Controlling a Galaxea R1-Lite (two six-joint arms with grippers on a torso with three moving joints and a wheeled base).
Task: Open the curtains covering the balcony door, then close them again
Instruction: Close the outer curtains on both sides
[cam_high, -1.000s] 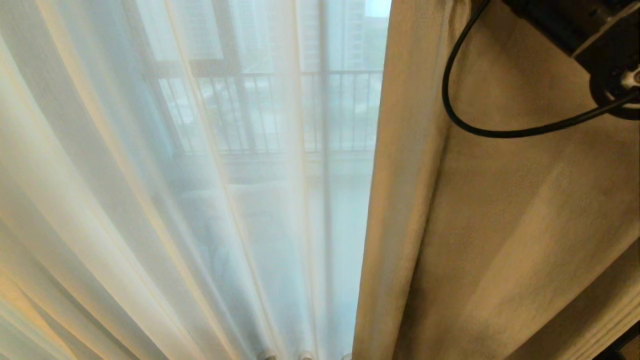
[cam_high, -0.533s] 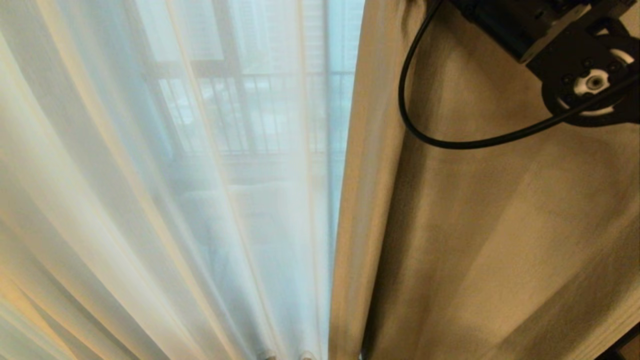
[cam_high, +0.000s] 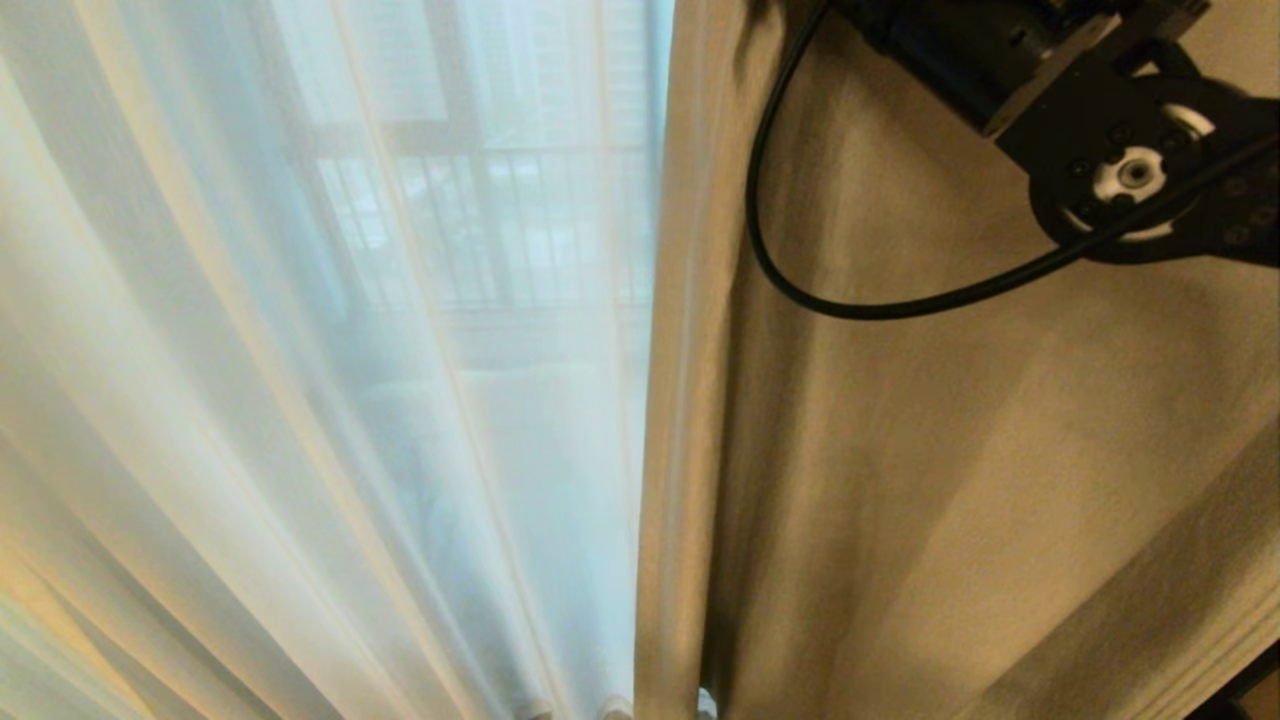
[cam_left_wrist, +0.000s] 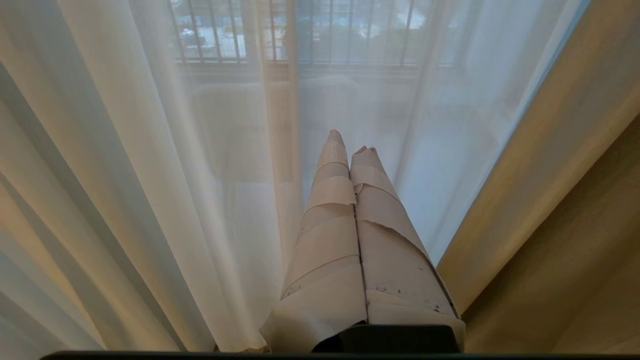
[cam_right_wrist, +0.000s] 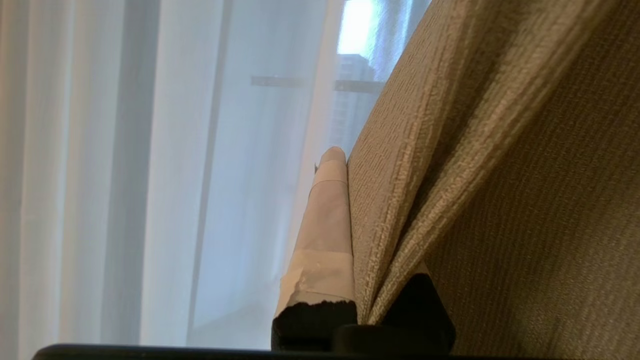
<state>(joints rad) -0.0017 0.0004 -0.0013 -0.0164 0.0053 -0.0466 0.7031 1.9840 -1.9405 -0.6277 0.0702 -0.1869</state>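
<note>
- Behind the sheers (cam_high: 330, 400) we see faint railing bars (cam_high: 480, 230) and dark frame lines of the balcony door (cam_high: 455, 120); daylight comes thru.
- Sheers hang closed, filling everything left of the beige drape's edge.
- Beige drape (cam_high: 950, 480) covers the rest; its leading edge now sits further left vs 1 s ago, so the sheer strip we see is narrower.
- Our right arm (cam_high: 1100, 130) w/ looping black cable (cam_high: 800, 290) is at top, right of that edge; it's come left and lower in head view since earlier.
- Right gripper (cam_right_wrist: 350, 165): jaws clamped on a fold of the beige drape, one taped finger (cam_right_wrist: 325, 225) showing beside the fabric.
- Left gripper (cam_left_wrist: 349, 142): taped fingers pressed together, holding nothing, pointing at the sheers left of the drape edge, not touching.
</note>
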